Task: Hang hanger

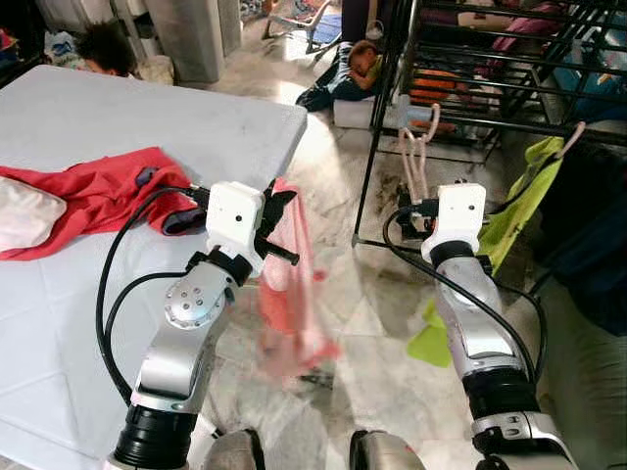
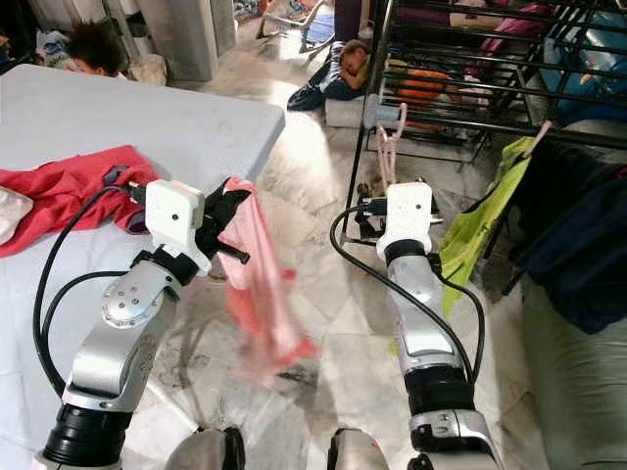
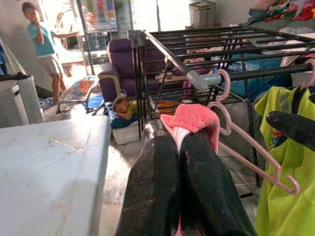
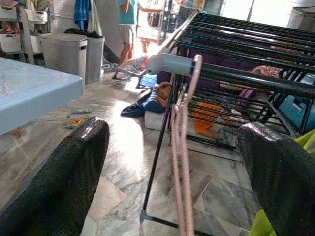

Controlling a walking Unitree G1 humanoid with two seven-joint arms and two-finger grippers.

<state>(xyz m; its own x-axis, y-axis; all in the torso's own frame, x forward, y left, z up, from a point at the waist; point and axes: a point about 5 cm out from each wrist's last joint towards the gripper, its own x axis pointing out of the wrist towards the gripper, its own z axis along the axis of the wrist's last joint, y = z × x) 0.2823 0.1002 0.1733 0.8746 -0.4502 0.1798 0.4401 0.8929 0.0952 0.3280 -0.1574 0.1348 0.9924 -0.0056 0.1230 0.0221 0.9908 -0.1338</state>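
Note:
A pink plastic hanger (image 1: pixel 419 147) hangs by its hook from the corner rail (image 4: pixel 236 76) of a black drying rack (image 1: pixel 387 98). My right gripper (image 1: pixel 411 217) is just in front of the hanger, open, with the hanger (image 4: pixel 182 137) standing between its spread fingers (image 4: pixel 74 172) without touching them. My left gripper (image 1: pixel 277 220) is off the table's edge, shut on a pink cloth (image 1: pixel 289 294) that dangles toward the floor and looks blurred. The cloth's top (image 3: pixel 194 118) bunches above the closed fingers.
A pale table (image 1: pixel 118 108) on my left holds a red garment (image 1: pixel 98 191). A green garment (image 1: pixel 519 206) and dark clothes (image 1: pixel 588 225) hang on the rack at right. One person (image 1: pixel 358 64) lies on the floor beyond the rack and another person (image 3: pixel 42 39) stands far back.

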